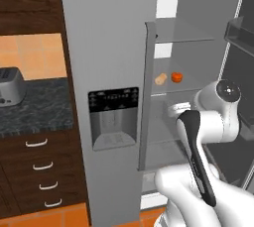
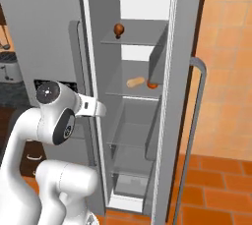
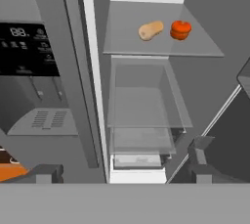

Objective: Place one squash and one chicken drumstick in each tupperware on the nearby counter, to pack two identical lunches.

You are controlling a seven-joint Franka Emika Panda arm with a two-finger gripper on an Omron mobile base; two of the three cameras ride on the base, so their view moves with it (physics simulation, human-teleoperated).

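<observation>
Pincer [image 3: 122,174] spread wide, empty, aimed into open grey fridge [image 1: 111,47]. Tan squash [image 3: 150,30] beside red-orange squash on glass shelf [image 3: 161,47]. Black-grey marbled worktop [image 1: 34,109] left, carrying silver toaster [image 1: 10,87].

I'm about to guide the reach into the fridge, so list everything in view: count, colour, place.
squash: two, middle fridge shelf, the tan one left of the red-orange one.
chicken drumstick: one, brown, upper fridge shelf.
fridge: one, grey, right door open, dispenser on its closed left door.
crisper drawers: clear, below the middle shelf.
toaster: one, silver, on the counter.
counter: one, black-grey marbled, left of the fridge.
gripper: open, facing the fridge interior.
</observation>
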